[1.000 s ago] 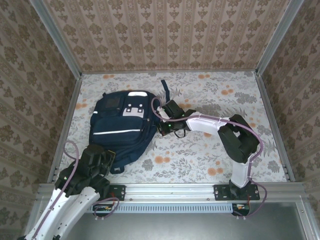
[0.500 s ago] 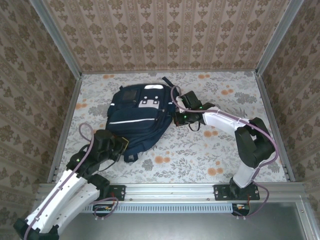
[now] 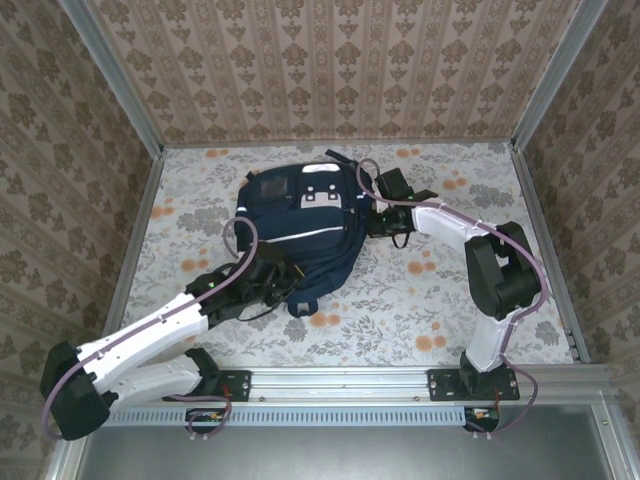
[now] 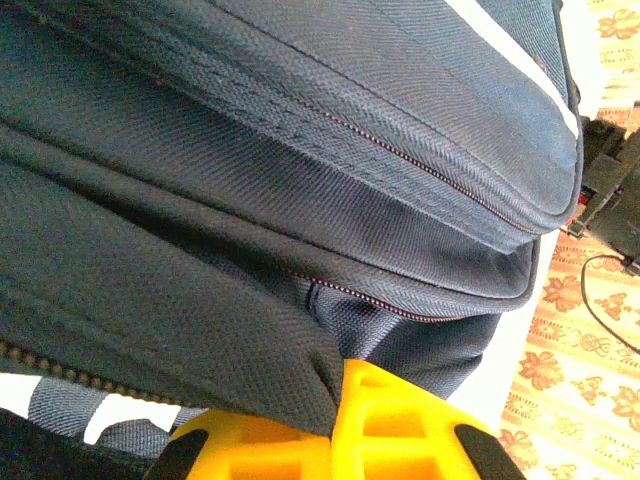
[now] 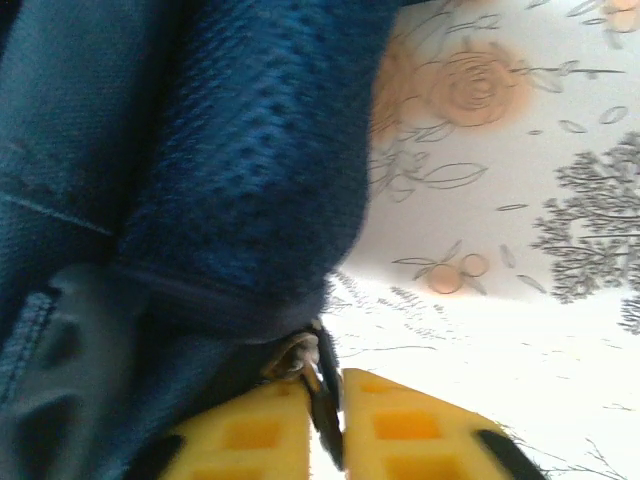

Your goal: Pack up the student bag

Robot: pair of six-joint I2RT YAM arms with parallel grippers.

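Step, as I judge it: shifting the bag across the table to the right, with packing itself not yet started. The student bag point(image 3: 296, 222) is lying flat, front side up, on the flowered table point(image 3: 450, 300), middle to far, with its top toward the far wall. The zips showing in the left wrist view are looking closed.

The left gripper point(image 3: 278, 283) is sitting at the bag's near edge. In its wrist view the yellow fingers point(image 4: 400, 425) are clamping together on a fold of navy fabric.

The right gripper point(image 3: 373, 212) is working at the bag's far-right side. Its pads point(image 5: 405, 425) are standing almost together with a thin dark pull tab point(image 5: 322, 385) pinched between them. I cannot tell how firm that pinch is.

Next move, my guess: both grippers are letting go of the bag and moving away. That calls for a steady pull in line with the zip and no slipping off the thin tab.
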